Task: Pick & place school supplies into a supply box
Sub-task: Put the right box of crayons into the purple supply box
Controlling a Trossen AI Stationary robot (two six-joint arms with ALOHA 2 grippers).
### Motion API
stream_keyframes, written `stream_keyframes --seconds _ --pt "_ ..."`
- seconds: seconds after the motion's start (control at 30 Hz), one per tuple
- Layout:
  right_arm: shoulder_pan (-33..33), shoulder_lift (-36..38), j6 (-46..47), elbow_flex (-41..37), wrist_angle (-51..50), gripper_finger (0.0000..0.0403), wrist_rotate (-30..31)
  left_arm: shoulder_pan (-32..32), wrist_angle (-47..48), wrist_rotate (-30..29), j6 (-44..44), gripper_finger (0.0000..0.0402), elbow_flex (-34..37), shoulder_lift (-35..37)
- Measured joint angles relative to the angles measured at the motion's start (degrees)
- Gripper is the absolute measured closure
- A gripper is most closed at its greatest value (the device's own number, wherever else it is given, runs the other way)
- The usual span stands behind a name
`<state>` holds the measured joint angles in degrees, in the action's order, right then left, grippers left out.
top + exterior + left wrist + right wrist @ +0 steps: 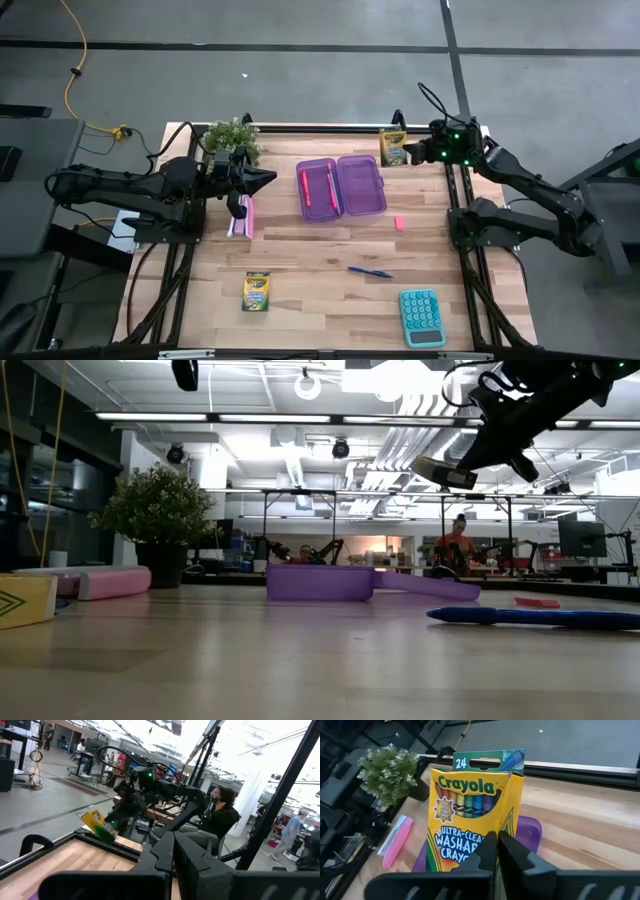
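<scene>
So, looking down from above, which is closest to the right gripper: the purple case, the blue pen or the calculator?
From the right gripper:
1. Purple case, table's far middle.
2. Blue pen, nearer the front.
3. Teal calculator, front right corner.

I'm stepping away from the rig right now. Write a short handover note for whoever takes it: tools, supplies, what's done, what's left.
Right tool: shut on a crayon box, held up at the table's far edge, right of the supply box.
Left tool: waits raised left of the supply box, near the plant.
Done: two pink pens lie in the open box's left half.
Left: the held crayon box, the second crayon box at front left, the blue pen, the pink eraser.
Leave the calculator out.
</scene>
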<state>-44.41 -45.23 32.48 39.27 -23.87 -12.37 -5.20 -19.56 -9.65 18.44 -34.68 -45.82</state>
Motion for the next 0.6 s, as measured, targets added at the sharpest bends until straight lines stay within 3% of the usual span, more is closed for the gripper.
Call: stream_keyframes --seconds 0.37,0.6 --pt "10.97 -2.68 8.91 0.00 11.96 0.0403 2.66 0.01 -0.01 -1.38 -0.02 0.0401 0.00 0.00" --pt "22.18 -9.75 10.86 0.00 28.58 0.0403 7.49 -0.01 -0.01 -2.47 -1.05 0.0401 0.00 0.00"
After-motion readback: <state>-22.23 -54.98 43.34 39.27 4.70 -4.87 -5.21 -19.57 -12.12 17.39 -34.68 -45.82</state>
